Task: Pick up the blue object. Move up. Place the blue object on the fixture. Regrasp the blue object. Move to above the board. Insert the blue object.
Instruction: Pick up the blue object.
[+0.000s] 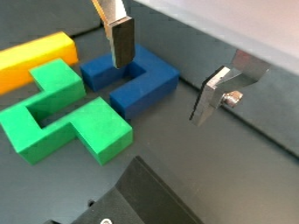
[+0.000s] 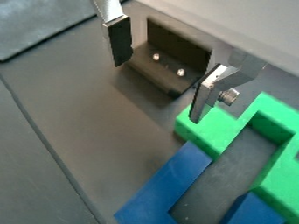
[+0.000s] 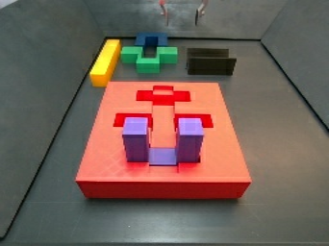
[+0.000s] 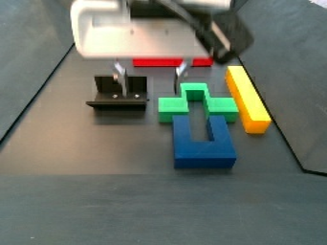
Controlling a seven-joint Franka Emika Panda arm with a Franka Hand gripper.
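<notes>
Purple block (image 3: 160, 140) is standing nearest the camera in a side view, slotted into the red board (image 3: 118, 171), with the yellow bar (image 3: 103, 60) lying toward 11 o'clock of it. I am hanging my fingers (image 4: 149, 68) spread apart and gripping nothing, well above the desk (image 4: 76, 182) between the fixture (image 4: 117, 97) and the green block (image 4: 194, 102). Below them, the blue object (image 4: 205, 136) is lying flat at 6 o'clock of the green block, touching it.
</notes>
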